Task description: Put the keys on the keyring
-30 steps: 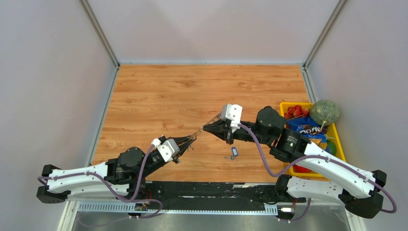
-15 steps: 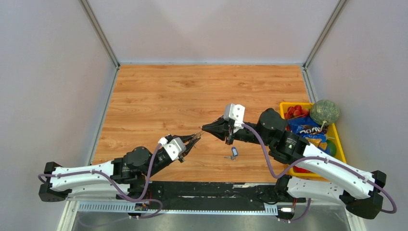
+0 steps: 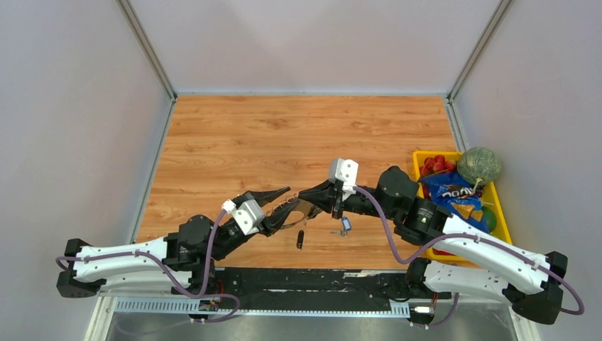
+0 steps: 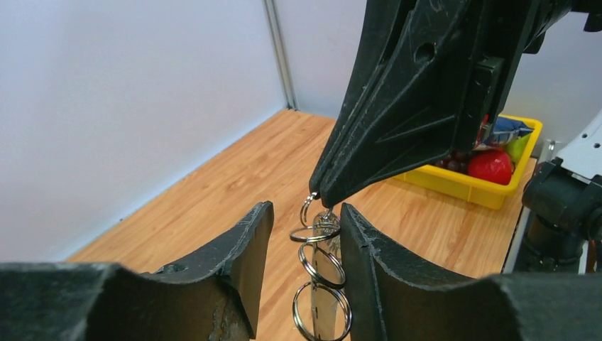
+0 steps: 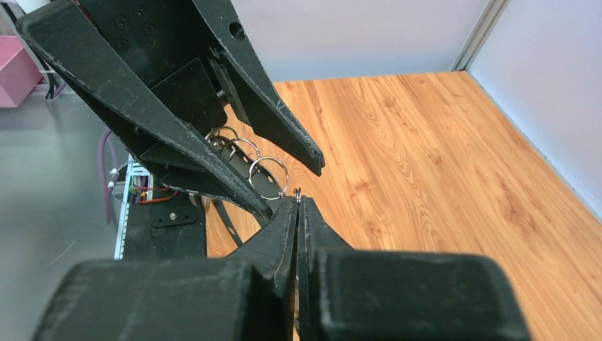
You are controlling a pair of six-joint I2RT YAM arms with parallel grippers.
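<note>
From the left wrist we see the left fingers [image 4: 250,238] spread apart. The keyring [image 4: 321,283] — a curved brown band with silvery rings along its edge — hangs in the gap between them. We cannot tell whether the rings brush the inner face of one finger, but nothing is clamped on them. The right fingers [image 4: 334,181] come down from above, pressed together, and pinch the top end of the band at their very tip. Beyond lies the wooden desk [image 4: 234,192], and toward its far side sits a yellow tray [image 4: 461,186] with red and green pieces in it.

From the right wrist we look along the clenched right fingers. The top end is nipped at their tip, and the rings trail away into the wide V of the left fingers, which stand released on either side of the band.

From above, the two arms meet near the middle of the desk's near half, fingertips close together. The keyring itself is too thin for us to make out well here. Two keys lie on the desk, off the ring — a dark-headed key [image 3: 299,239] just in front of the meeting point, and a blue-tagged key [image 3: 345,224] beside the right arm's wrist. The tray sits at the desk's right edge.
</note>
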